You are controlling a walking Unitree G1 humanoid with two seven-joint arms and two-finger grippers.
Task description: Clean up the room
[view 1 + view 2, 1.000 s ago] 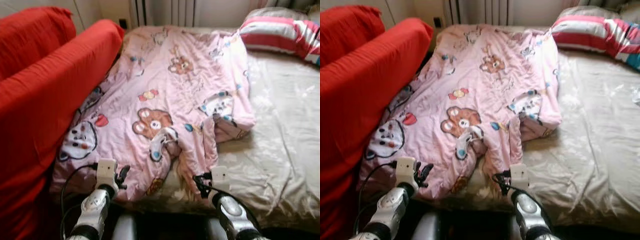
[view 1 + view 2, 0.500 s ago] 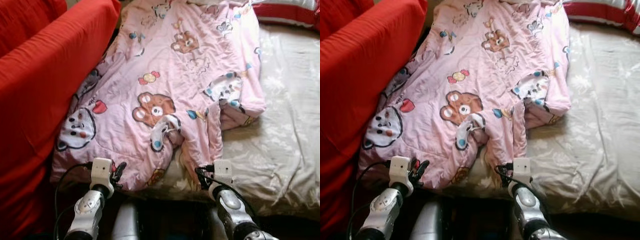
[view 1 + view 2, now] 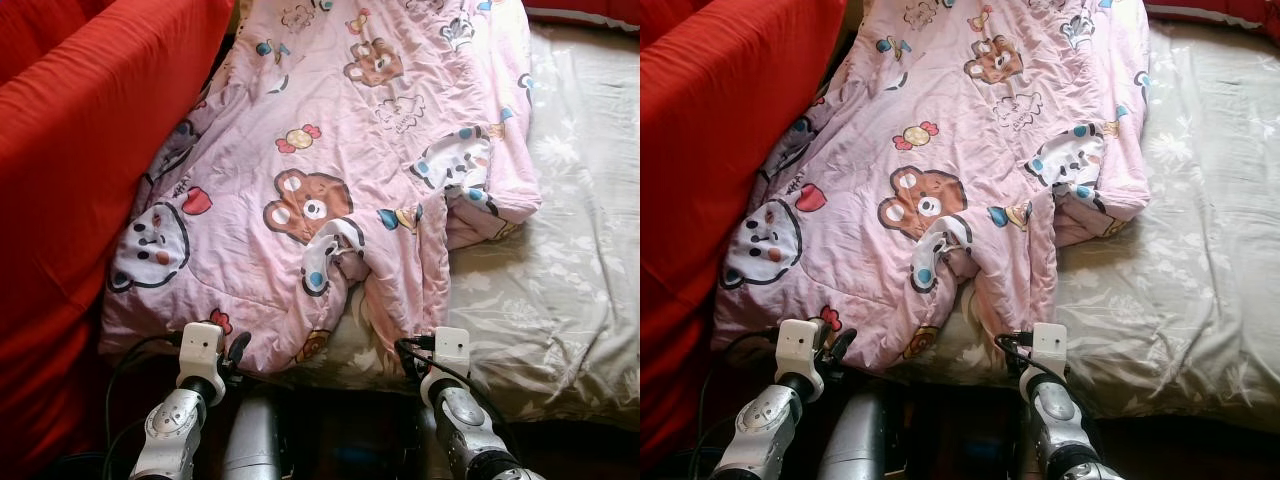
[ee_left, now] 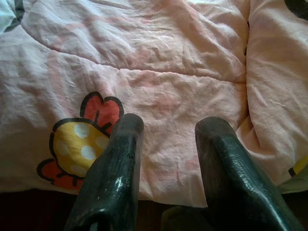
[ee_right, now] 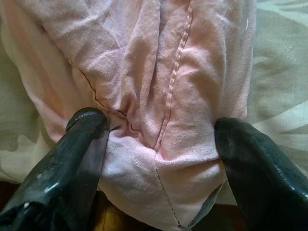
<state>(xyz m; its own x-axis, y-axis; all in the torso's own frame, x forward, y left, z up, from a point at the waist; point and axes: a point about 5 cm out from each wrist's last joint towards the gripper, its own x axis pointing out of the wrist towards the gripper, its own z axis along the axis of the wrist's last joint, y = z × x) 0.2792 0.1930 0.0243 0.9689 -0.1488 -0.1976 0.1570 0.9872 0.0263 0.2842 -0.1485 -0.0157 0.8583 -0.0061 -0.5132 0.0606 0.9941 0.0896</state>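
Blanket: one pink quilted blanket with cartoon bears and candies (image 3: 340, 170) lies on the bed. Its long way runs from the two grippers at its near edge straight away toward the far end of the bed.
Left gripper: the left gripper (image 4: 166, 132) is at the near left corner of the blanket. Its two black fingers (image 4: 115, 173) are spread apart and rest on top of the cloth, beside a red and yellow candy picture (image 4: 79, 144). It holds nothing.
Right gripper: the right gripper (image 5: 159, 137) is at the near right corner. Its fingers are wide apart, one on each side of a bunched fold with a stitched seam. They are not squeezing it.
Bed: a pale beige sheet with a leaf pattern (image 3: 570, 270) spreads out past the right gripper, on its outer side.
Sofa: one red cloth sofa (image 3: 80, 150) stands on the outer side of the left gripper.
Hard to see: the far end of the blanket is cut off. The floor under the arms is dark.
Count: one blanket, two grippers, one sofa.
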